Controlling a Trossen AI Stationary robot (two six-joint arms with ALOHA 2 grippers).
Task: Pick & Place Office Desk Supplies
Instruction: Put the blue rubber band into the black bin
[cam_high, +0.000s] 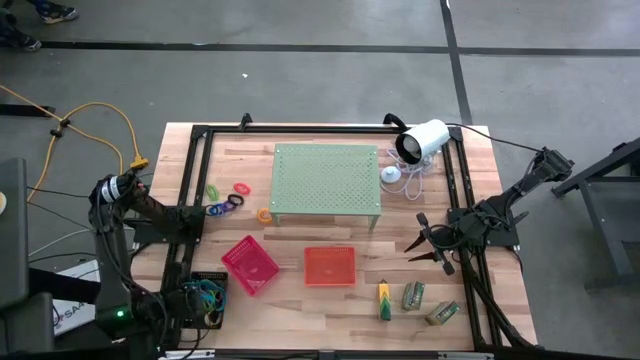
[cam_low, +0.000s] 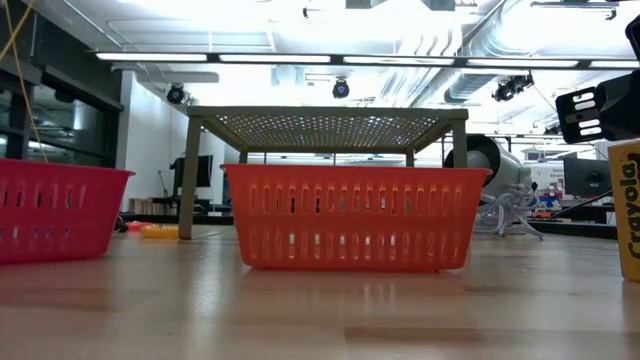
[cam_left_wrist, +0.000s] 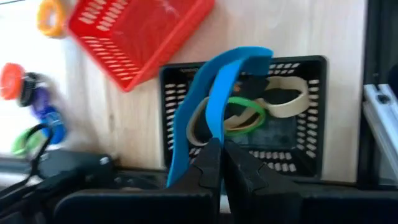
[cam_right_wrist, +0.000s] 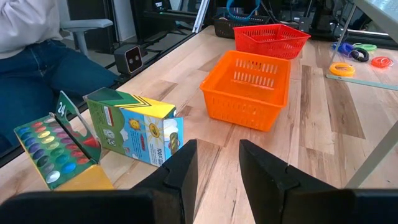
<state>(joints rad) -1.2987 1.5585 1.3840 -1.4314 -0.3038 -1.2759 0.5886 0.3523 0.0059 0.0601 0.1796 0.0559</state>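
2 dark arms work at the wooden table (cam_high: 300, 300). At the front left corner, the left gripper (cam_left_wrist: 219, 152) hangs over a black slotted square tray (cam_left_wrist: 311, 124), its jaws pressed together on a wide blue rubber-band loop (cam_left_wrist: 217, 81) that arches up above the tray. Inside the same tray lie a green rubber-band loop (cam_left_wrist: 249, 112) and 2 tan rubber-band loops (cam_left_wrist: 287, 99).

The right gripper (cam_right_wrist: 214, 162) is near the right edge of the table, its jaws apart with nothing between them, pointing towards the orange slotted tray (cam_right_wrist: 252, 87) at the middle of the front half. A red slotted tray (cam_right_wrist: 273, 37) sits beyond it, towards the left, turned at an angle.

Just in front of the right gripper, near the front right corner, lie a green and yellow crayon box (cam_right_wrist: 134, 127) on its side and an open crayon pack (cam_right_wrist: 53, 152) showing rows of coloured tips. A third item of yellow and green (cam_high: 384, 302) lies on the table beside them.

A pale green perforated stand (cam_high: 326, 180) occupies the middle of the back half. Off its left side, a cluster of coloured rings (cam_high: 232, 198) rests on the table, with an orange ring (cam_high: 264, 214) by the stand's front left leg. A white desk lamp sits at the back right corner. A person in blue trousers (cam_right_wrist: 43, 68) sits beyond the table's front edge.
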